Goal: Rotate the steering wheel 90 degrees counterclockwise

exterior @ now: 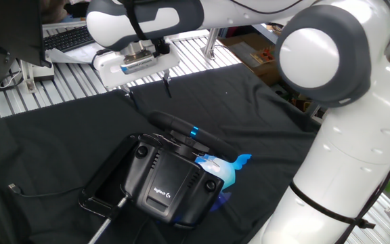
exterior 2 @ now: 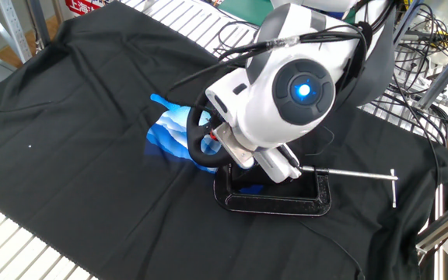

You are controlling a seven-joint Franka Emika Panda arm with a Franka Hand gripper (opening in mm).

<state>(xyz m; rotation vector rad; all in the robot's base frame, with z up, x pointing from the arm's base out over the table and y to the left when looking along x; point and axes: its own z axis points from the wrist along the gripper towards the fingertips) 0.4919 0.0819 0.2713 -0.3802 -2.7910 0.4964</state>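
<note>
The steering wheel (exterior: 179, 127) is a black rim seen nearly edge-on, with a short blue stripe facing up, mounted on a boxy black base (exterior: 170, 184) with a white logo. My gripper (exterior: 148, 91) hangs behind the rim's far left end, above the black cloth. It is open, its two thin dark fingers (exterior: 168, 86) point down, and nothing is between them. It does not touch the wheel. In the other fixed view only a black arc of the steering wheel (exterior 2: 197, 149) shows, since my wrist covers the remainder.
A black clamp (exterior: 100, 186) with a silver handle lies on the cloth by the base. A light-blue patch (exterior: 226, 169) lies beside the base. A thin cable (exterior: 39, 192) crosses the cloth at left. A keyboard (exterior: 65, 38) sits on the slatted table behind.
</note>
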